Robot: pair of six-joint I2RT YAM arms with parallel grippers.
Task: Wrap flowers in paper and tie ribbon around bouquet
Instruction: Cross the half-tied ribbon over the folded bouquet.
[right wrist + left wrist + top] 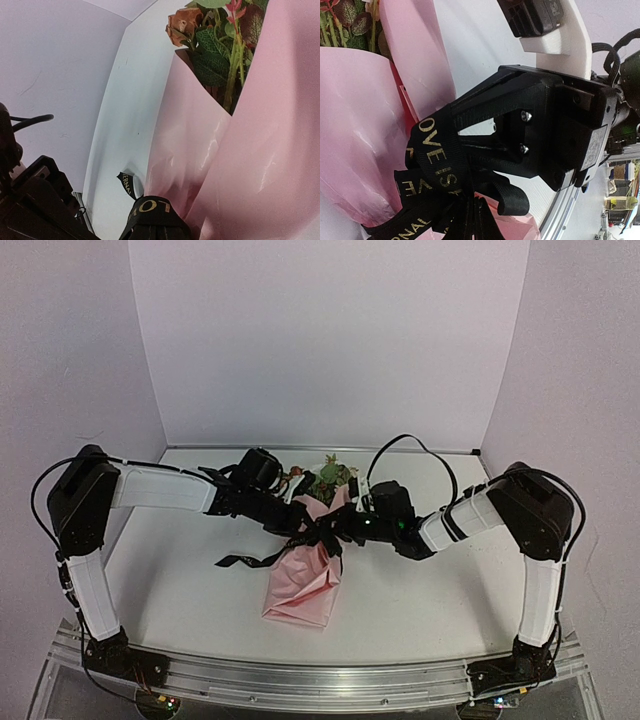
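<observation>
The bouquet (305,575) lies mid-table, a pink paper (260,150) cone with its wide end away from me. The flowers (210,55) and leaves show at that end (325,478). A black ribbon (437,155) with gold lettering is bunched about the cone's middle (322,536). My left gripper (312,528) comes in from the left, and in its wrist view the gripper (472,202) is shut on a bundle of ribbon strands. My right gripper (337,530) meets it from the right. In the right wrist view that gripper (155,230) is shut, with a ribbon loop (155,207) pinched at its tip.
A loose ribbon tail (245,560) trails left across the white table (180,570). Another short end (127,184) curls beside the cone. Pale walls close the back and sides. An aluminium rail (320,680) runs along the near edge.
</observation>
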